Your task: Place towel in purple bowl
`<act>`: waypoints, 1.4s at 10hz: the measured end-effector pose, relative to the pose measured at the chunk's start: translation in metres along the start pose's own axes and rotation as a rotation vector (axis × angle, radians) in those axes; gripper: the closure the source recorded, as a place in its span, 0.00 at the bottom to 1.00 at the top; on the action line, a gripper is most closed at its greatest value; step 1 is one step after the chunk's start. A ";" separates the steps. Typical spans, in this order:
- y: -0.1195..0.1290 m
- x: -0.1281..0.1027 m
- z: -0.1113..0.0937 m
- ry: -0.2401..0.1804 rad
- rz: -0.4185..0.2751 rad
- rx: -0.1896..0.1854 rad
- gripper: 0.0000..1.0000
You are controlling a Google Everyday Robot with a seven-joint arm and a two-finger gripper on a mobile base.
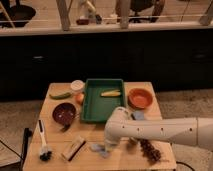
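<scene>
Grey-blue towel point(98, 148) lies at the hand point(109, 145); whether clenched or released cannot be told.

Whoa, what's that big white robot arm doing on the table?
The robot's white arm reaches in from the right of the picture, and its tool is down at the small grey-blue towel near the front edge of the table. The purple bowl sits farther left, with no towel in it yet.
</scene>
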State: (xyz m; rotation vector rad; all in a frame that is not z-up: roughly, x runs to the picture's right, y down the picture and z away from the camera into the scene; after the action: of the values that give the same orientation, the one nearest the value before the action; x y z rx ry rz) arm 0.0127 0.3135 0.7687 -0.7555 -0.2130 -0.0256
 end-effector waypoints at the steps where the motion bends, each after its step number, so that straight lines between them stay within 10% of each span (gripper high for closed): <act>1: -0.005 -0.004 -0.007 -0.006 -0.030 0.008 1.00; 14: -0.040 -0.045 -0.074 -0.012 -0.171 0.105 1.00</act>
State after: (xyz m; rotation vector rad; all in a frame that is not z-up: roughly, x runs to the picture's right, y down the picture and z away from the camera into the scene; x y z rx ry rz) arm -0.0213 0.2319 0.7344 -0.6313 -0.2877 -0.1703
